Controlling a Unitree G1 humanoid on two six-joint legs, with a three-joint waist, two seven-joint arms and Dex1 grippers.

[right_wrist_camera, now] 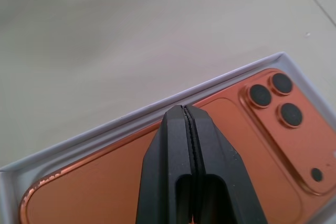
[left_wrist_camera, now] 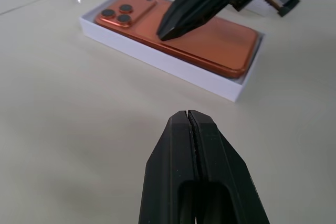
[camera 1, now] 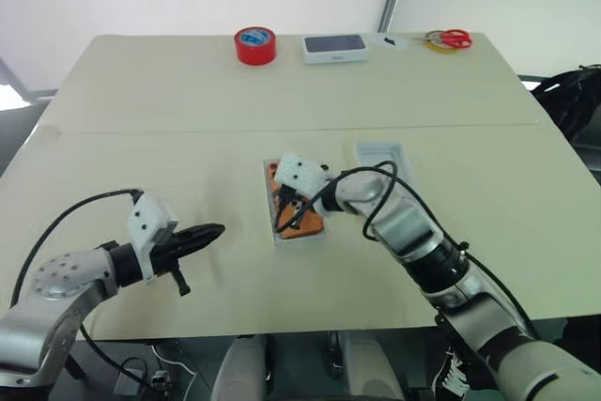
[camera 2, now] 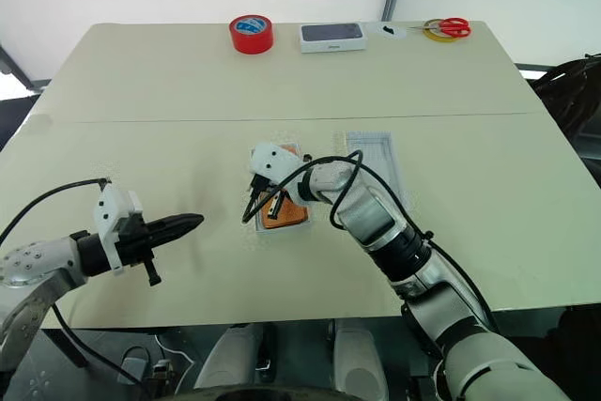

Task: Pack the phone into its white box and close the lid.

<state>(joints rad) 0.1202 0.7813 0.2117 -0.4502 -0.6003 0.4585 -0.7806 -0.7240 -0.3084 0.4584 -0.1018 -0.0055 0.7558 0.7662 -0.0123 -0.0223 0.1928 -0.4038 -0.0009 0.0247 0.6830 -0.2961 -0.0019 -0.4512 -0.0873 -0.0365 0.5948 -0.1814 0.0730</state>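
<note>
Right gripper [left_wrist_camera: 167,34], fingers closed and empty, pressed orange phone [left_wrist_camera: 210,40] flat into white box [left_wrist_camera: 157,59]; left gripper [left_wrist_camera: 190,121] closed, idle.

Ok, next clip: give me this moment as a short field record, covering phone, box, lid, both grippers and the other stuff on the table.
phone: orange phone lies camera side up inside the white box
lid: off, lying on the table beside the box, lid on the robot's right of it
right gripper: right gripper shut, tips at the phone's back
left gripper: left gripper shut, holding nothing, over bare table on the robot's left of the box
far edge: red tape roll, dark-topped white box, red-handled scissors
step left: lid not yet on
</note>
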